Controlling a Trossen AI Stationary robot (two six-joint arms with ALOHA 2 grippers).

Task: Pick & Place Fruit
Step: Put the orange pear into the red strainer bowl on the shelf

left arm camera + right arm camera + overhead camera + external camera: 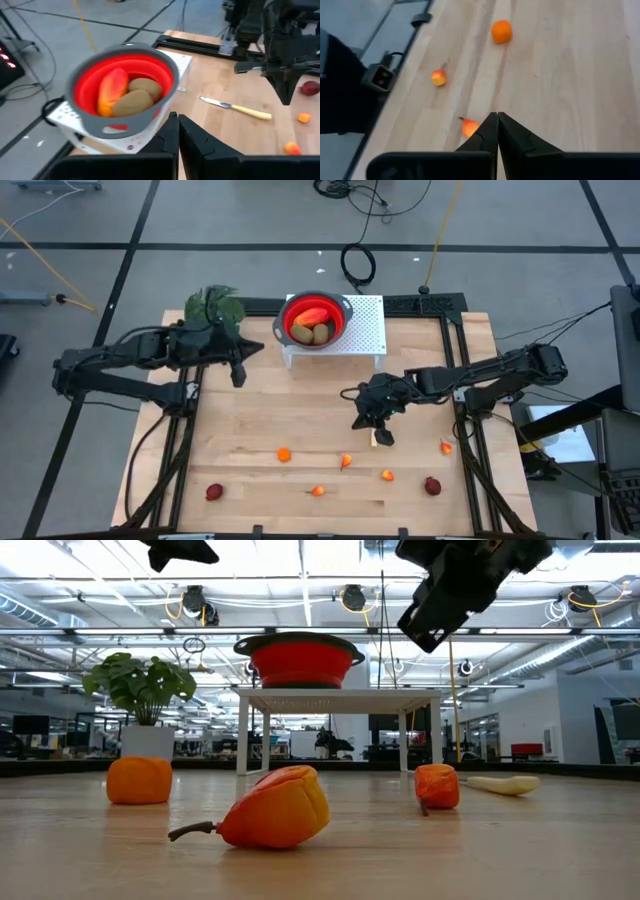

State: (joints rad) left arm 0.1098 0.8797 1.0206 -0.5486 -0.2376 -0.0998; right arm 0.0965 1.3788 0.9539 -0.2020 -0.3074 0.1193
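Scattered fruit (pixel 284 454) looks light, rigid, prone to rolling (grasp across the middle). Left gripper (pixel 178 131) and right gripper (pixel 496 131): closed, empty.

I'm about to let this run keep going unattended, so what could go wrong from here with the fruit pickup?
The knife lies just under the shut right gripper, so a descent could hit it. The small orange fruits may roll from a pinch. The red bowl sits on a raised white stand and already holds three pieces, so the left gripper could knock it.
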